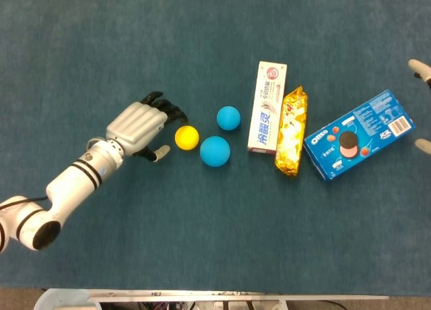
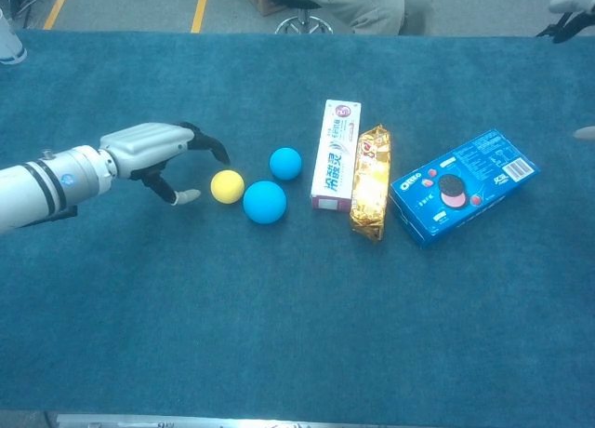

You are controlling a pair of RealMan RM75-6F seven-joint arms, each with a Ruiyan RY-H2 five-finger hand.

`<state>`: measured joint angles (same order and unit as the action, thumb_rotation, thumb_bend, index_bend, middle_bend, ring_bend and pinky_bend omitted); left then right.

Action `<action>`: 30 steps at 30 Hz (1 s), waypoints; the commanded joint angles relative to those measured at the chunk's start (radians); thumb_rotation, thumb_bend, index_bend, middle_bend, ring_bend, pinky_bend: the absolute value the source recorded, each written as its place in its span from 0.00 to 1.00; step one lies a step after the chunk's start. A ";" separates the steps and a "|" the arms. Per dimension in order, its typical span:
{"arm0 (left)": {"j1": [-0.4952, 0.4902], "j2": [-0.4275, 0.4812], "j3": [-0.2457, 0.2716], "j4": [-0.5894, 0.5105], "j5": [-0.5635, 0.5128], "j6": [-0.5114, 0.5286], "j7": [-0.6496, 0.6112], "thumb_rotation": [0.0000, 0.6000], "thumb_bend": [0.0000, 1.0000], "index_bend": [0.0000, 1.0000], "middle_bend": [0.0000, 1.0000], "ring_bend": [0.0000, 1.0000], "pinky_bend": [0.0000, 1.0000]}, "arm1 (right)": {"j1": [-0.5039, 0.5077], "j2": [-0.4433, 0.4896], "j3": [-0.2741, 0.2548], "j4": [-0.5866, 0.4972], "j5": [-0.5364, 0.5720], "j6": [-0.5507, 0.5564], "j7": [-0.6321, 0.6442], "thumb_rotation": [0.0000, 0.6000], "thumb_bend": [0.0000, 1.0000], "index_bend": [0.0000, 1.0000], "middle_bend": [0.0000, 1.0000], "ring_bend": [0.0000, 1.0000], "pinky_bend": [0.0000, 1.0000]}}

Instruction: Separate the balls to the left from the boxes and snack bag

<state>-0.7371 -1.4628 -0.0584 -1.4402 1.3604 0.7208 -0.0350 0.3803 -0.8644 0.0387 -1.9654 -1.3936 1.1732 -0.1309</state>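
Note:
A yellow ball (image 1: pixel 186 137) (image 2: pixel 227 186), a small blue ball (image 1: pixel 228 118) (image 2: pixel 285 163) and a larger blue ball (image 1: pixel 215 151) (image 2: pixel 265 202) lie close together at the centre of the blue cloth. Right of them lie a white toothpaste box (image 1: pixel 267 106) (image 2: pixel 335 154), a gold snack bag (image 1: pixel 291 130) (image 2: pixel 370 181) and a blue Oreo box (image 1: pixel 357 133) (image 2: pixel 463 186). My left hand (image 1: pixel 145 125) (image 2: pixel 158 149) is open just left of the yellow ball, its dark fingertips almost at the ball. Of my right hand (image 1: pixel 419 68) (image 2: pixel 571 2), only spread fingertips show at the right edge, clear of the Oreo box and holding nothing.
The blue cloth (image 1: pixel 202 242) covers the whole table, with bare room to the left of and in front of the objects. A seated person's legs (image 2: pixel 372 5) and a stool show beyond the far edge.

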 commanded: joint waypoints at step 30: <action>-0.023 -0.086 0.000 0.048 -0.015 0.035 -0.001 1.00 0.37 0.41 0.42 0.32 0.09 | -0.022 0.038 0.012 -0.001 0.009 -0.046 0.090 1.00 0.00 0.02 0.23 0.14 0.27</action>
<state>-0.7610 -1.5472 -0.0586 -1.3937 1.3443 0.7522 -0.0344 0.3582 -0.8268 0.0509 -1.9656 -1.3852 1.1272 -0.0412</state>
